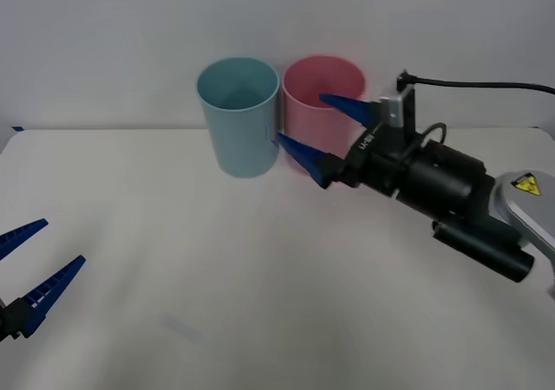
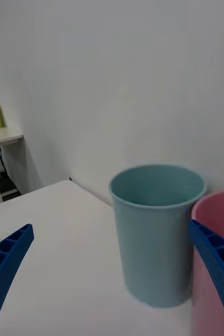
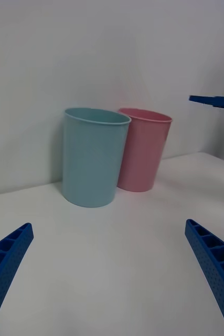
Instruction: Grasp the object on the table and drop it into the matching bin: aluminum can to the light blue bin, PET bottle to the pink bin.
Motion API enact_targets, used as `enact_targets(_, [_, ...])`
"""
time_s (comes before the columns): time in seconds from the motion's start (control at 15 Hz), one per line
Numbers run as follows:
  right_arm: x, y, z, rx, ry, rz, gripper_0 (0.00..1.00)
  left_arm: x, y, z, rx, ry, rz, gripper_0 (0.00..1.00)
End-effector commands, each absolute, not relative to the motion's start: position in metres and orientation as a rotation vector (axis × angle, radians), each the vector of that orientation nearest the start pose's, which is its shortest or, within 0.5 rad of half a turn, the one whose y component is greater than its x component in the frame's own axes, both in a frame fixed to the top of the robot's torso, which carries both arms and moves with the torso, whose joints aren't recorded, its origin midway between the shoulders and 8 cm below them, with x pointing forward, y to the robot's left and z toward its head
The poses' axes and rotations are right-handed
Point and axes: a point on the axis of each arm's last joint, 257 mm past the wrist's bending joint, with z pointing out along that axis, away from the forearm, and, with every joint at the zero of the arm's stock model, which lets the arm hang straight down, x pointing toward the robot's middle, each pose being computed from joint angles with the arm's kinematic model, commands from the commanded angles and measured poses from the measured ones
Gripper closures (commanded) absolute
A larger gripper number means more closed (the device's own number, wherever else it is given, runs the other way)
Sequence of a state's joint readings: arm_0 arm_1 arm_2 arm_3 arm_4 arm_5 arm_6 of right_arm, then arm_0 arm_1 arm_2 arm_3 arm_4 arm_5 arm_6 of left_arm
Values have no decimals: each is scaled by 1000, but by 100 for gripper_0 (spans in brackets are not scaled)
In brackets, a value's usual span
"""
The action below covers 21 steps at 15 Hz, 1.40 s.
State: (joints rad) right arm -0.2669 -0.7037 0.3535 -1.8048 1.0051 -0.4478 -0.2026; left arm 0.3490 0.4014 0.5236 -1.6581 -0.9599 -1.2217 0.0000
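The left gripper (image 1: 33, 273) waits spread wide and empty at the near left of the table (image 1: 260, 303). Farther in, the right gripper (image 1: 323, 130) hangs with fingers parted, gripping nothing, in front of the pink bin (image 1: 334, 82) and just beside the light blue bin (image 1: 238, 117). The bins stand touching at the far edge.

Right pincer (image 1: 314, 130) gapes before pink bin (image 1: 325, 87).
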Motion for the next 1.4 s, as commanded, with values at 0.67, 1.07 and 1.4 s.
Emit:
enact_targets(0.67, [391, -208, -147, -737, 1479, 679, 0, 342, 330, -169, 465, 1441, -567, 0])
enact_targets(1.07, [355, -257, -167, -724, 1485, 560, 0, 342, 330, -169, 465, 1441, -567, 0])
enact_targets(1.4, [336, -289, -180, -638, 1544, 517, 0, 342, 330, -169, 465, 1441, -567, 0])
